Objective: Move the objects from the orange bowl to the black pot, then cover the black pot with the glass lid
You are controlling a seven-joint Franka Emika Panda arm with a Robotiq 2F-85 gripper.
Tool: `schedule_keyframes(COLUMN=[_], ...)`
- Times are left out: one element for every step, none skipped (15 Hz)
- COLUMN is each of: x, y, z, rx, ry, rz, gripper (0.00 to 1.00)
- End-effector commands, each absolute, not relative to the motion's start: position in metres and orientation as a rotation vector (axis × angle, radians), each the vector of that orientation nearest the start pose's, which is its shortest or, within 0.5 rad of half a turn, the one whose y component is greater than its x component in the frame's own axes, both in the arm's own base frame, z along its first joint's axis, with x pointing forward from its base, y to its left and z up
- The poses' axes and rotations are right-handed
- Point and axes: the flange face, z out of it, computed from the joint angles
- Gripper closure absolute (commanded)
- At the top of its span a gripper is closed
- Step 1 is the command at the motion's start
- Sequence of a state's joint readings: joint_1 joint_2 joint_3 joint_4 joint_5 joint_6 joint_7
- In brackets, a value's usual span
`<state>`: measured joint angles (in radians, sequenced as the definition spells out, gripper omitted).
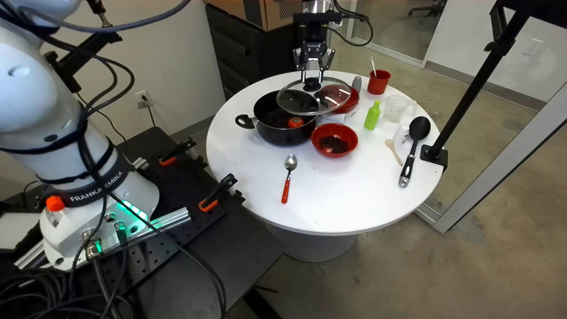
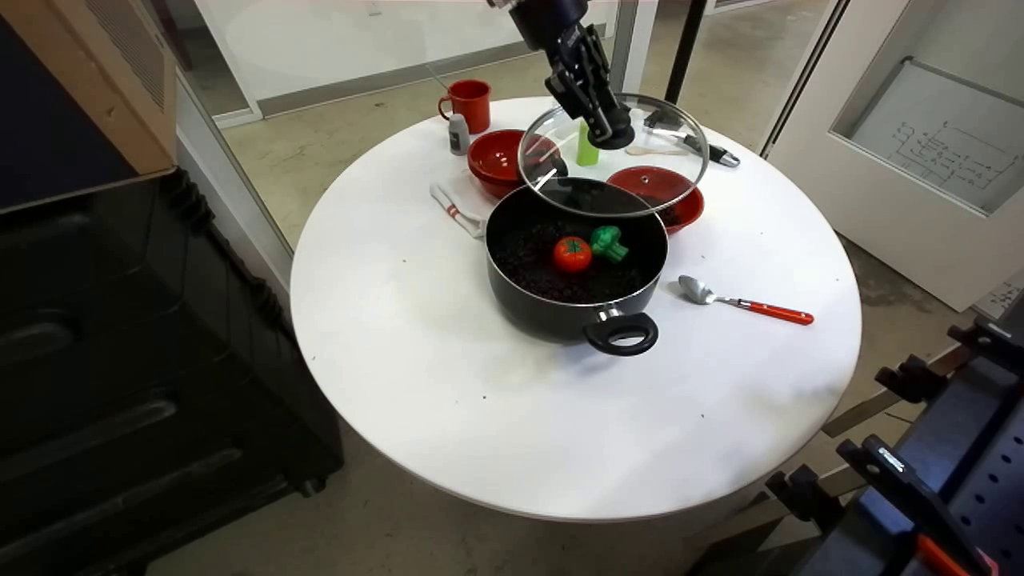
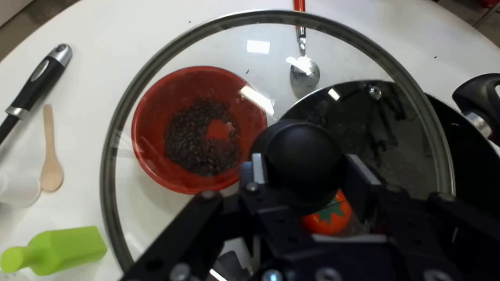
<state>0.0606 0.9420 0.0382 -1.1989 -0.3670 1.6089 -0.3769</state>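
My gripper [image 1: 312, 79] is shut on the black knob of the glass lid [image 1: 328, 103]. In the wrist view the fingers [image 3: 310, 168] flank the knob. The lid [image 2: 660, 144] hangs tilted over part of the black pot [image 2: 552, 316] and the orange-red bowl [image 2: 694, 210]; I cannot tell whether it touches the pot rim. The pot [image 1: 285, 136] holds a tomato [image 2: 572, 254], a green broccoli [image 2: 609, 243] and dark beans. The bowl [image 1: 334, 153] holds dark beans; it shows through the lid in the wrist view [image 3: 195, 74].
A red-handled spoon [image 1: 287, 186] lies in front of the bowl. Stacked red bowls [image 2: 500, 172] and a cloth [image 2: 460, 204] are behind the pot. A red mug [image 1: 378, 83], green bottle [image 1: 373, 116], clear measuring cup [image 1: 395, 108], wooden spoon [image 1: 393, 151] and black spoon [image 1: 414, 146] stand or lie farther off.
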Motion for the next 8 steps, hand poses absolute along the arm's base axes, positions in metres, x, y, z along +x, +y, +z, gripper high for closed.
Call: schedule_keyframes(x=[0.687,0.683,0.678,0.673,0.668,0.662,0.656,0.652], y=[0.034,0.037,0.041,0.045,0.05,0.055,0.061,0.066], z=[0.174,0.167,0.16,0.153,0.146,0.139,0.138,0.14], rx=[-3.101,-3.092,-3.086,-3.078,-3.064,-3.058,-3.06,-3.062], ry=[-1.088,-1.137,-1.179,-1.214,-1.253,-1.282,-1.316,-1.339], rz=[0.871,0.858,0.835,0.823,0.826,0.821,0.821,0.81], gripper=[0.75,0.75,0.75,0.75,0.75,0.75,0.75,0.75])
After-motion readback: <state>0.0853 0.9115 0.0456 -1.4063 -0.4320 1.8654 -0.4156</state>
